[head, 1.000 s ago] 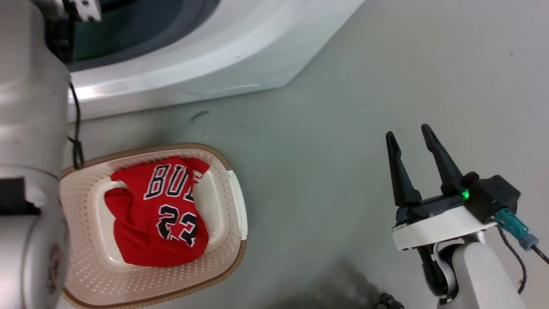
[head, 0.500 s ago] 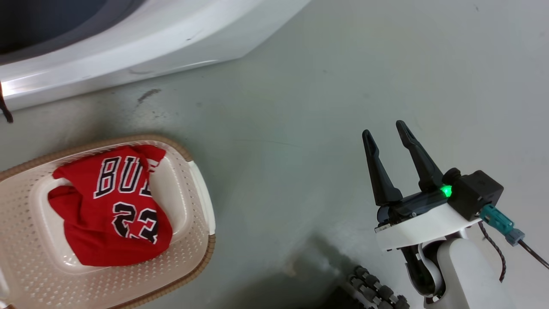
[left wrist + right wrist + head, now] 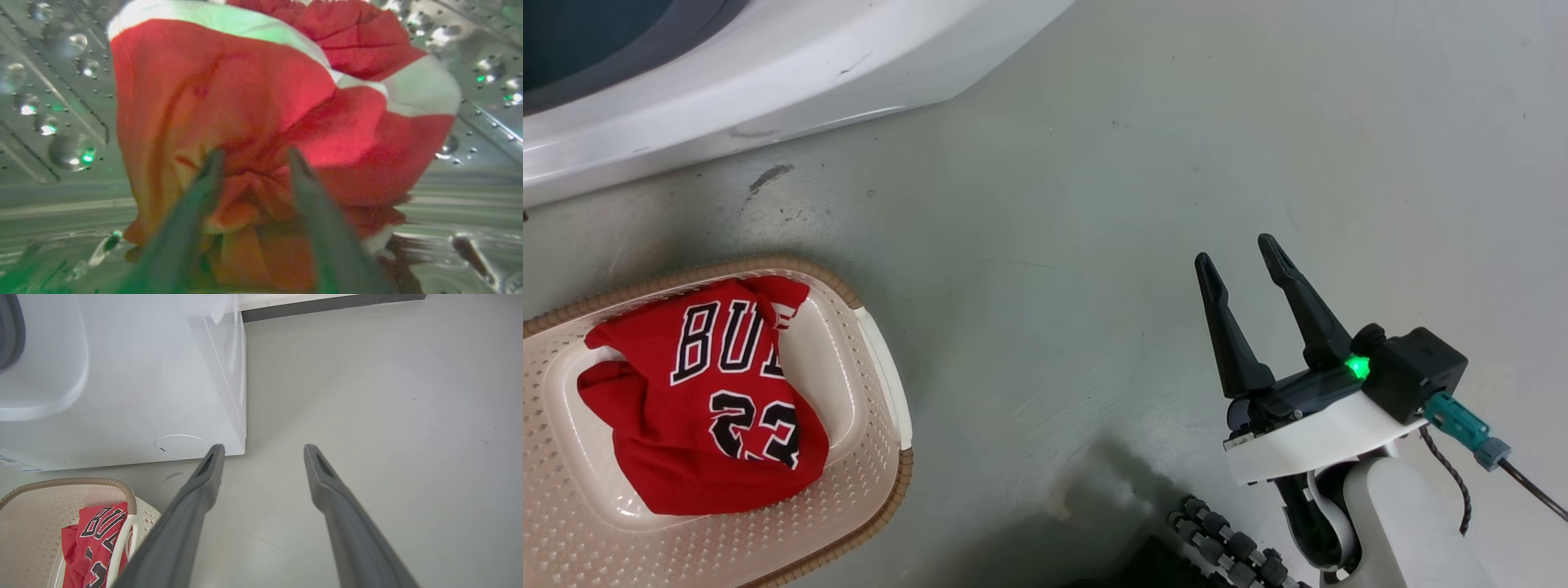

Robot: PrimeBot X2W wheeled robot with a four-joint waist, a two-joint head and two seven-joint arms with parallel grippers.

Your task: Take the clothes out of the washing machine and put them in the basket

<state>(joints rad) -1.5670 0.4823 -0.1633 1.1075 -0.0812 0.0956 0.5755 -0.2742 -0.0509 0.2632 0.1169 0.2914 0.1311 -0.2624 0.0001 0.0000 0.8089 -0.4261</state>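
l claw (image 3: 255,153) astride red garment (image 3: 229,90) in drum (image 3: 49,102)

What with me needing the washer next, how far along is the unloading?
Done: the jersey lies in the basket. In hand: the left gripper, inside the drum, straddles a red garment; whether it grips is unclear. Left: lifting that garment out and into the basket. The right gripper hangs open.

Floor (image 3: 1094,204): smooth, grey-green.
On it: white washing machine (image 3: 768,73) upper left; cream perforated basket (image 3: 870,478) lower left.
Mark: dark scuff (image 3: 768,175) between them.
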